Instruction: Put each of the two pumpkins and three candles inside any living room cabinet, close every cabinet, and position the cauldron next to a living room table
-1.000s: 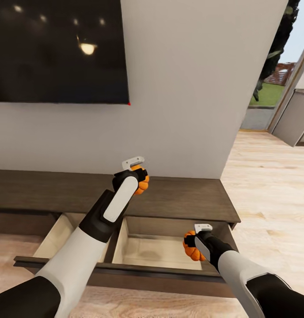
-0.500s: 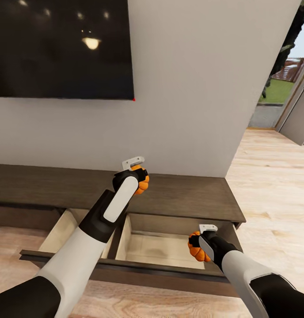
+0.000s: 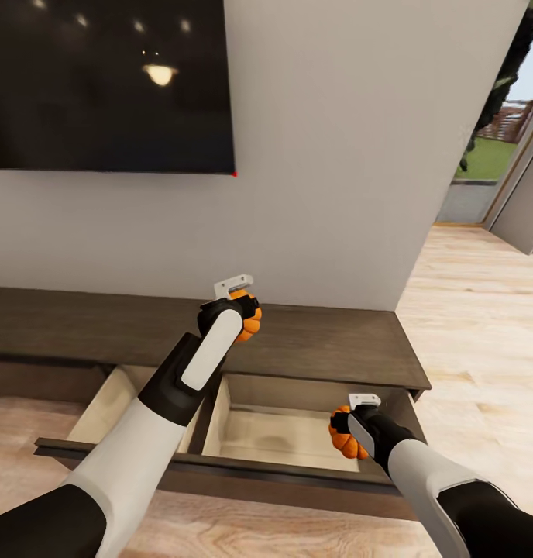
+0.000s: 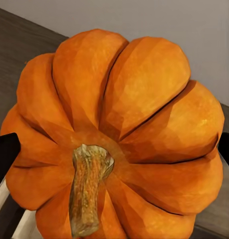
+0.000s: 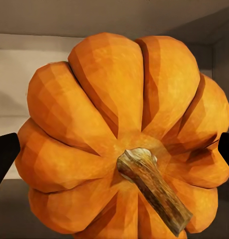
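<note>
A ribbed, round orange pumpkin (image 3: 249, 322) is clenched in the left claw (image 3: 237, 298) above the dark wooden cabinet (image 3: 328, 349); another ribbed pumpkin (image 3: 343, 439), stem toward the wrist, is gripped by the right claw (image 3: 359, 415) over the open pale drawer (image 3: 282, 438).

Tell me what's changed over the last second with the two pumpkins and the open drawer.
Mostly the camera shifted, sliding the whole scene sideways. The right gripper has stayed in place with its pumpkin over the open right drawer of the cabinet. The left gripper still holds the other pumpkin above the cabinet top. Both jaws stay clamped; nothing was released, and the drawer stays open.
</note>
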You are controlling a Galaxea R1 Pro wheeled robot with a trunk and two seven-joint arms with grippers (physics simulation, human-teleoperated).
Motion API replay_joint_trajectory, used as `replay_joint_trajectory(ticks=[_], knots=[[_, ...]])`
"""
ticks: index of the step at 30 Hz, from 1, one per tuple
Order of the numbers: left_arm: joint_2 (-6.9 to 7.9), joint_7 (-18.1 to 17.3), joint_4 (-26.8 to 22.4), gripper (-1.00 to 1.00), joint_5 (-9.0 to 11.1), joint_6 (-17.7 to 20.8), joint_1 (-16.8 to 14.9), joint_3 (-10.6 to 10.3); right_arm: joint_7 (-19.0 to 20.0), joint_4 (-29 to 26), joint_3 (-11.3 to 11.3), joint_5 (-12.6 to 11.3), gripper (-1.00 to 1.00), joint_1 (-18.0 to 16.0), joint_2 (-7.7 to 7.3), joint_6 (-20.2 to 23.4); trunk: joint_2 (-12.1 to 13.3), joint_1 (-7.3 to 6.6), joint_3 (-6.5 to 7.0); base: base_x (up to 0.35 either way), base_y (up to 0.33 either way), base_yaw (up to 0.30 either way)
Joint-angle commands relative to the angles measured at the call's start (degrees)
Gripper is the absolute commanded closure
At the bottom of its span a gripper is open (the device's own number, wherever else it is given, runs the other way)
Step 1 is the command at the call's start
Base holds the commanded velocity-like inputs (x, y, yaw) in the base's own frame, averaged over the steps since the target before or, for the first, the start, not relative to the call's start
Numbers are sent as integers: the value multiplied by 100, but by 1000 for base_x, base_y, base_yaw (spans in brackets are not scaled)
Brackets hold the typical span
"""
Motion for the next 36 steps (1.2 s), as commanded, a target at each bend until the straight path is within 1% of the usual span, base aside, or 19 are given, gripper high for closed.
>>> replay_joint_trajectory(ticks=[1, 7, 17, 24, 27, 36], knots=[[0, 52, -6, 100, 26, 33, -5, -4, -40, -10, 48, -52, 100, -2, -4, 32, -2, -1, -5, 0, 0, -197], [0, 52, -6, 100, 26, 35, -5, -5, -38, -10, 49, -52, 100, -2, -1, 41, -2, -1, -5, 0, 0, -167], [0, 52, -6, 100, 26, 38, -5, -26, -34, -24, 53, -60, 100, -2, 1, 29, -2, -1, -6, 0, 0, -12], [0, 52, -6, 100, 26, 38, -5, -46, -37, -24, 51, -61, 100, -2, -1, 30, -2, -1, -65, 0, 0, 5], [0, 52, -6, 100, 26, 38, -5, -76, -37, -25, 51, -61, 100, -2, -4, 30, -2, -1, -91, 0, 0, 55], [0, 52, -6, 100, 26, 38, -3, -82, -37, -25, 51, -61, 100, -2, -1, 30, -2, -1, -171, 0, 0, 66]])
